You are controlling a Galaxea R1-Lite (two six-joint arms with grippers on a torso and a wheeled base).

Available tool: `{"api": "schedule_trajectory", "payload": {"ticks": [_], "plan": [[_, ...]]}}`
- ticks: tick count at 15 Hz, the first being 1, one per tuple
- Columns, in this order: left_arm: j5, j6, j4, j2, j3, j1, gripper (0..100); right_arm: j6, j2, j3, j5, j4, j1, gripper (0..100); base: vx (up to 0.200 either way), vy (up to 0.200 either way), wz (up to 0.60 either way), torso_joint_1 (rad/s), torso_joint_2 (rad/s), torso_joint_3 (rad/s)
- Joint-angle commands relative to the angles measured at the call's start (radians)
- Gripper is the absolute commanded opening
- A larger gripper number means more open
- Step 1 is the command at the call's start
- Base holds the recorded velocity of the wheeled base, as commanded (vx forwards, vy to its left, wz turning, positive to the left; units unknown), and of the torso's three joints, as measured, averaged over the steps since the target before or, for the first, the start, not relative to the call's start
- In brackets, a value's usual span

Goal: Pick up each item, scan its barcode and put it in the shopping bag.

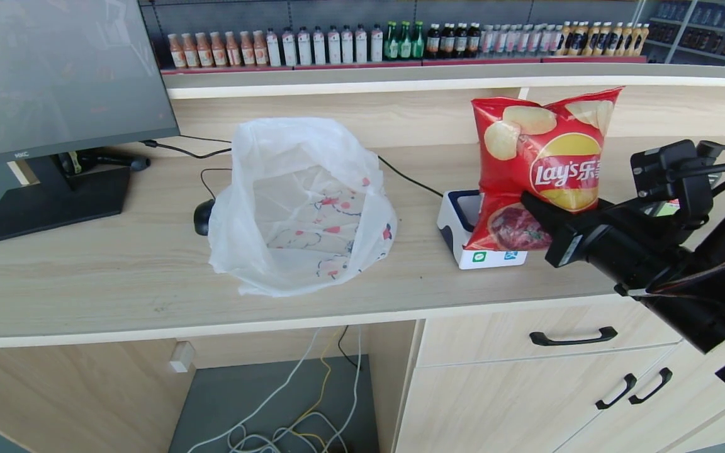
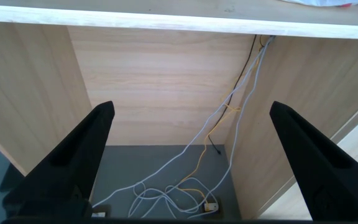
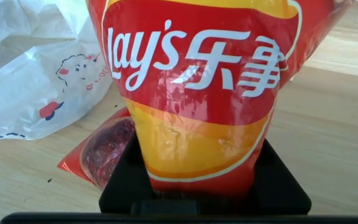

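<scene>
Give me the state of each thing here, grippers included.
chip bag: upright, held by the right gripper.
right gripper: shut on the chip bag's lower part.
left gripper: open, holding nothing.
shopping bag: open, standing on the counter.
monitor: screen dark.
drawers: shut.
</scene>
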Motion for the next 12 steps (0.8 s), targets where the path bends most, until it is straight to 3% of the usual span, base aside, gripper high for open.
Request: {"api": "schedule_trajectory", "payload": {"ticks": [1,12], "plan": [[0.000,-0.002,0.000,0.000,0.000,0.000,100,-0.001,0.005,0.001,0.000,0.003,-0.002,0,0.000,0.000,0.00,0.000,0.00,0.000],[0.002,0.000,0.000,0.000,0.000,0.000,100,0.002,0.000,-0.002,0.000,0.000,-0.002,0,0.000,0.000,0.00,0.000,0.00,0.000]]}}
